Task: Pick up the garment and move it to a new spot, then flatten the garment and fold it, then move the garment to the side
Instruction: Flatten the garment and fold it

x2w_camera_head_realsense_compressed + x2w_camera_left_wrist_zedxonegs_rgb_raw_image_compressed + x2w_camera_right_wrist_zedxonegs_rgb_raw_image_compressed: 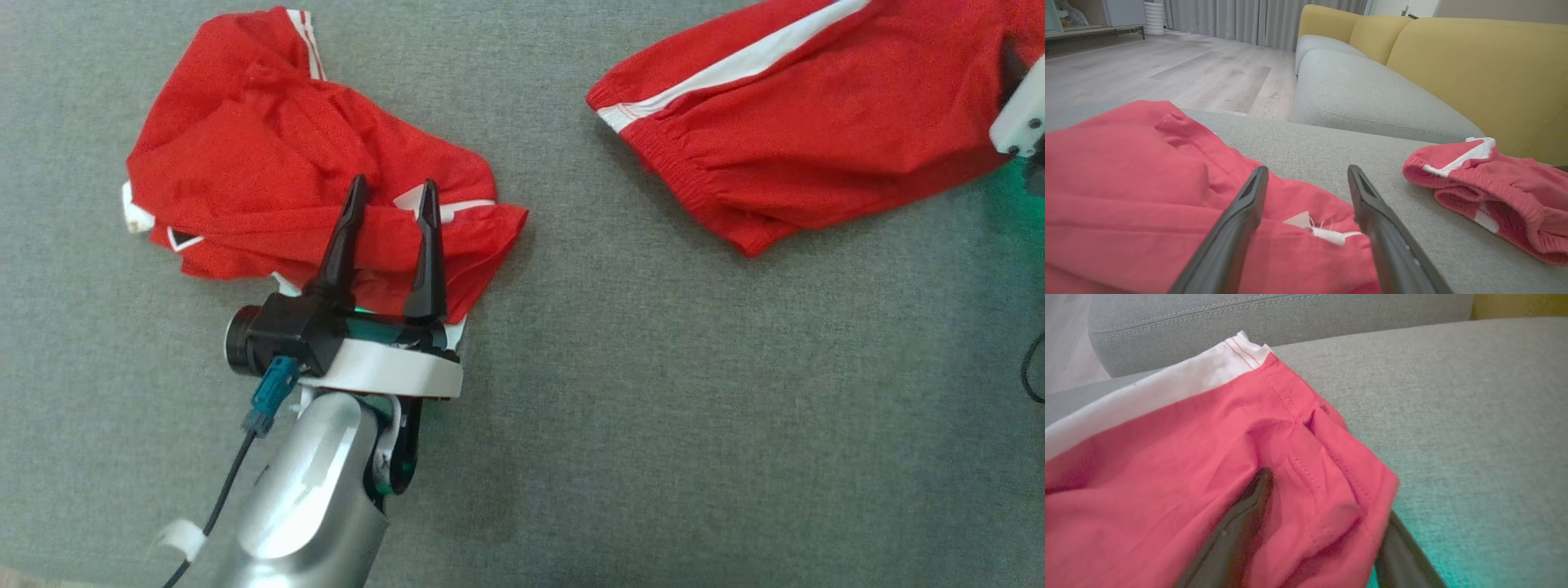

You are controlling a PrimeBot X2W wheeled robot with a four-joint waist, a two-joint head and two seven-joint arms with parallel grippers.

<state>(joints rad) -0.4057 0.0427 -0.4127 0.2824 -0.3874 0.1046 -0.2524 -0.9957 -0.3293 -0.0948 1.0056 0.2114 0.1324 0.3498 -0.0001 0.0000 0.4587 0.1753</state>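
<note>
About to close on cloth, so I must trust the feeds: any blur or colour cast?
Head view: sharp, evenly lit; green glow on the cushion at the right edge. Left wrist view: crumpled red garment crisp, left end effector soft up close. Right wrist view: striped red garment and right end effector blurred low down; teal cast lower right.

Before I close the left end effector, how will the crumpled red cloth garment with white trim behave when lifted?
Probably floppy: the crumpled red cloth garment lies in soft folds, so it should droop and unfurl from one pinch. Likely light, since the cloth looks thin. It may drag on the grey woven cushion.
</note>
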